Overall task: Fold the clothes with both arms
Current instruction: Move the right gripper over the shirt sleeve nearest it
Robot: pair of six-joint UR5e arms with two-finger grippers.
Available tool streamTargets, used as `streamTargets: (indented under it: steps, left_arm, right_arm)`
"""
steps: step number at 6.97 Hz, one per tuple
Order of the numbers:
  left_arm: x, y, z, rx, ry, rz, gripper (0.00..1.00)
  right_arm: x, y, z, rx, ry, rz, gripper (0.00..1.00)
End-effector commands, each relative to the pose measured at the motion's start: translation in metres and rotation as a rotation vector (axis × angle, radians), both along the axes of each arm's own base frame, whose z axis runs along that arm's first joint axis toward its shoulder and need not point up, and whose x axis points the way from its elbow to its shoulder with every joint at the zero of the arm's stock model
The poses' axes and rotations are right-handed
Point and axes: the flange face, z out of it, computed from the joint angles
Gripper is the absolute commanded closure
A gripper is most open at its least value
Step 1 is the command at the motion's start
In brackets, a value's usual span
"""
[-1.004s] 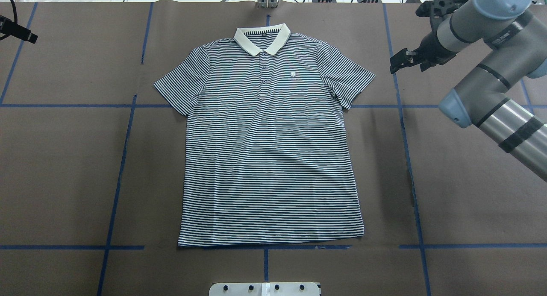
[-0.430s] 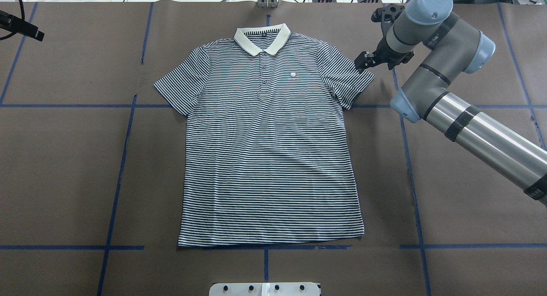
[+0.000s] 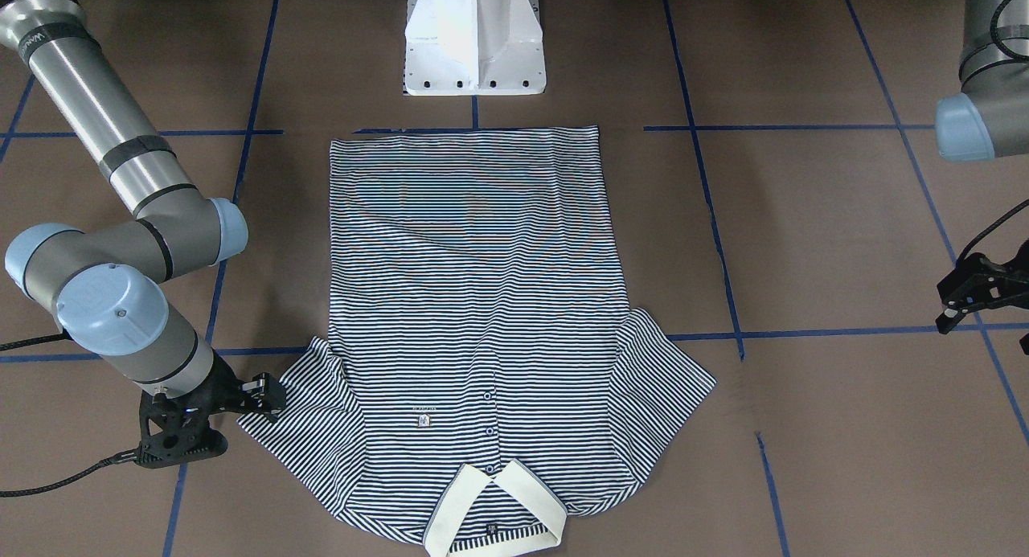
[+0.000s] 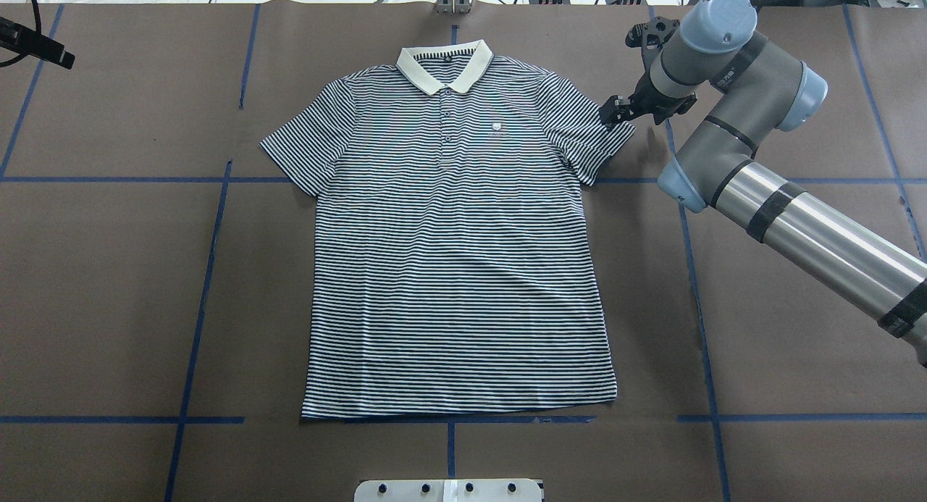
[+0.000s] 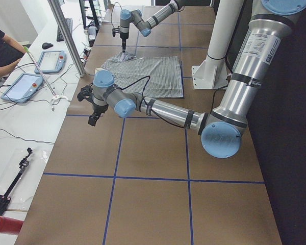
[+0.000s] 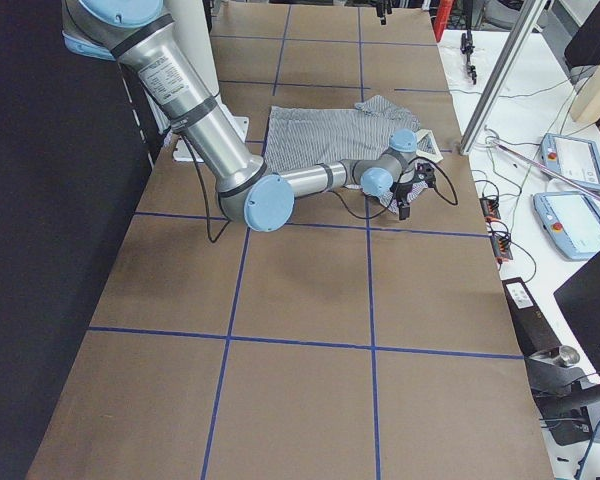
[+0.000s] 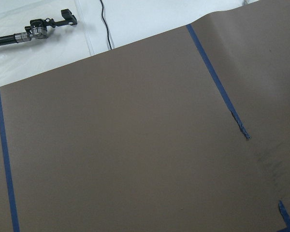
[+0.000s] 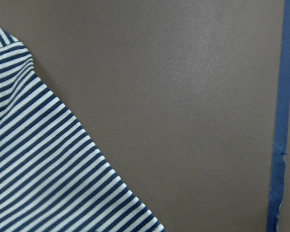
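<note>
Flat and face up at the centre of the brown paper-covered table: short-sleeved polo shirt with thin navy-and-white stripes. Plain cream collar toward 12 o'clock in the overhead view, hem toward 6, both sleeves spread wide, placket buttoned.

At 2 o'clock from the shirt's middle, black two-finger right gripper on its grey tube-jointed arm, low at the tip of the striped sleeve. Cannot tell whether touching the cloth. Jaws spread wide. From the right wrist camera, only sleeve edge, bare paper and a strip of blue tape.

Far out at 10 o'clock, well apart from the shirt: black left gripper, fingers spread, holding nothing, above bare paper.

At 6 o'clock, near the hem, white pedestal base.
</note>
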Motion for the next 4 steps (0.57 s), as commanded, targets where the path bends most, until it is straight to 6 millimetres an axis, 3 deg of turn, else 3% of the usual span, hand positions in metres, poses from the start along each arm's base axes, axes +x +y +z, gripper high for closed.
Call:
streamTargets:
  steps: [1,2,4]
  left_arm:
    - [-0.0056,-0.0004,-0.0003,0.002,0.001,-0.007,0.0]
    - [-0.0066,-0.0005,-0.0003,0.002,0.001,-0.009,0.0]
    - [-0.0076,0.0012,-0.0007,-0.007,0.023,0.006,0.0]
  right_arm:
    - [-0.005,0.0022,-0.0007,0.003,-0.002,-0.007,0.15]
    - [-0.0071,0.0035,-0.0008,0.003,-0.002,-0.01,0.3]
    - [-0.008,0.0046,0.0006,0.008,0.001,-0.021,0.81]
